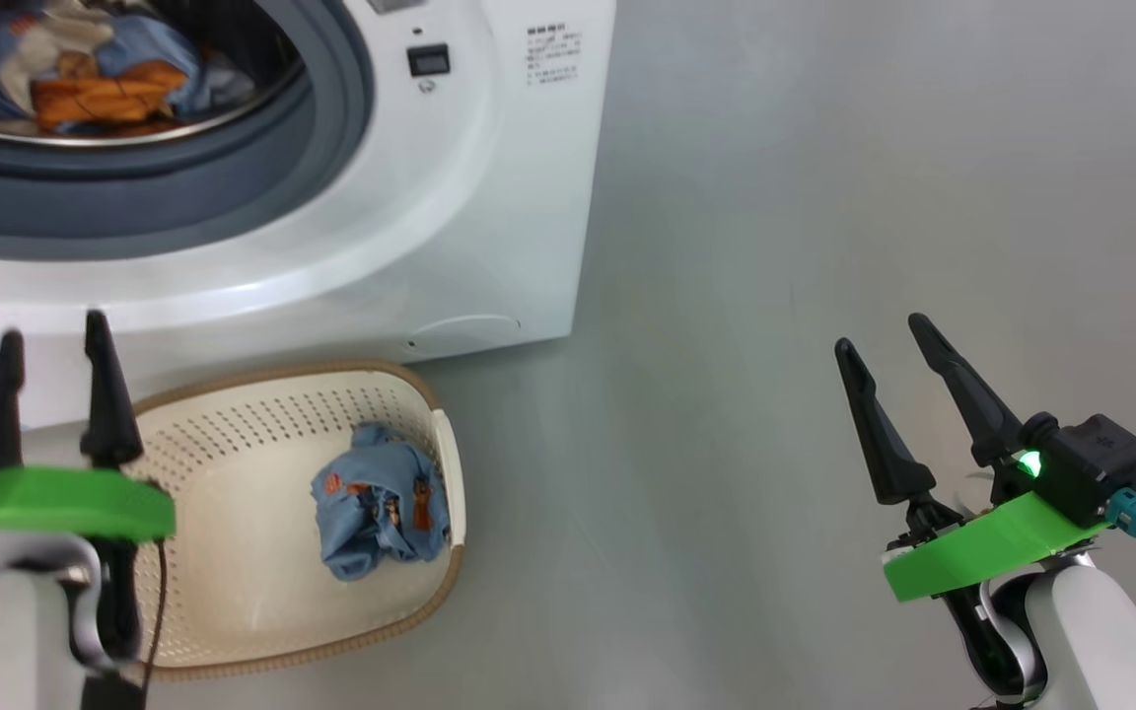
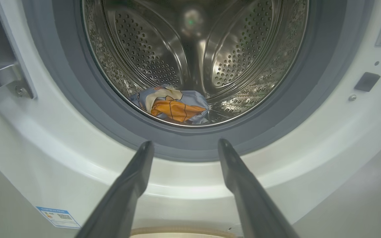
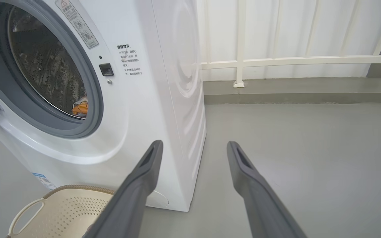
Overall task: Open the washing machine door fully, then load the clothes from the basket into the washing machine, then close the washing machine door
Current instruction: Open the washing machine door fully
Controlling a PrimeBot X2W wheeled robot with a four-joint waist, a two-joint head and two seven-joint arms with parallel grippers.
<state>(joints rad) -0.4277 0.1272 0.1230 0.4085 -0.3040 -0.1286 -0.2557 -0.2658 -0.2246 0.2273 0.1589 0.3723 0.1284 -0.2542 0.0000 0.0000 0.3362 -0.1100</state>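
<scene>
On smooth grey floor [image 1: 775,296], perforated cream basket [image 1: 282,419] cradles crumpled clothes [image 1: 381,513]; left claw [image 1: 53,331], right claw [image 1: 881,333] spread wide.

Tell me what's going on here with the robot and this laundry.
A two-armed robot is loading laundry. The washing machine stands open, with some clothes already lying in its drum. One blue garment is left in the basket, which sits on the floor in front of the machine. Both grippers are open and empty: the left gripper hovers by the basket, facing the drum, and the right gripper hangs off to the side.
</scene>
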